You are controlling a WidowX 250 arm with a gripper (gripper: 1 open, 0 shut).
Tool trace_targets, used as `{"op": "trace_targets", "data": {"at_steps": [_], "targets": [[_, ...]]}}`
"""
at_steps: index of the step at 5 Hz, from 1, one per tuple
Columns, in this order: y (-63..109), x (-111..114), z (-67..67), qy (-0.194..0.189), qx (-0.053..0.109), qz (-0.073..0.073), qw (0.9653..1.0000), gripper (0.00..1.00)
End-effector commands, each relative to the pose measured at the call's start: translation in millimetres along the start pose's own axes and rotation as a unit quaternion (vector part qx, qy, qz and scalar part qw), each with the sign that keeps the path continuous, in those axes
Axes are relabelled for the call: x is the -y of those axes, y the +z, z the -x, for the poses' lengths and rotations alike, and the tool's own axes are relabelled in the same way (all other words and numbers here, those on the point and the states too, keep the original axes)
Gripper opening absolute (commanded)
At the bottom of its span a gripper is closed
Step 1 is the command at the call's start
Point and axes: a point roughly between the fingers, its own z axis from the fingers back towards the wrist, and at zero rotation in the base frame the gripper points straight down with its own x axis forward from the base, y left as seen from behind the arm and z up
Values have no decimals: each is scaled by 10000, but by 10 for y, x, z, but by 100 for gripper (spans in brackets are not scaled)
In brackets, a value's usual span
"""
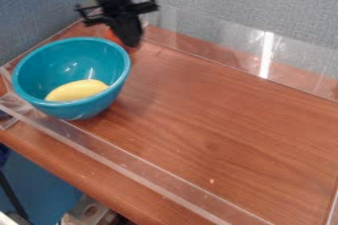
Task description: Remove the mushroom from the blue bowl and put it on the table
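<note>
The blue bowl (pixel 38 67) stands at the left end of the table (pixel 218 120). Inside it lies one pale yellow rounded piece (pixel 77 90), which I take for the mushroom, resting on the bowl's floor. My black gripper (pixel 130 37) hangs behind the bowl's back right rim, fingers pointing down and pressed together, shut with nothing visible between them. It is outside the bowl and clear of the yellow piece.
Low clear acrylic walls border the table: one along the back (pixel 258 49) and one along the front edge (pixel 126 168). A grey textured wall (pixel 264 2) rises behind. Bare wood extends to the right of the bowl.
</note>
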Motion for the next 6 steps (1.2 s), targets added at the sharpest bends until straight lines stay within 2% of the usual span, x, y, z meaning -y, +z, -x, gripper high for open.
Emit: {"op": "trace_targets", "data": {"at_steps": [1, 2, 3, 4, 5, 6], "targets": [[188, 391, -77, -735, 178, 112, 9971, 0], [234, 604, -9, -1346, -18, 248, 9906, 0], [302, 671, 191, -2141, -248, 401, 9757, 0], [334, 693, 398, -2899, -475, 556, 9543, 0], [270, 642, 478, -3116, -577, 470, 9473, 0], [222, 506, 499, -3144, -649, 342, 9464, 100]]}}
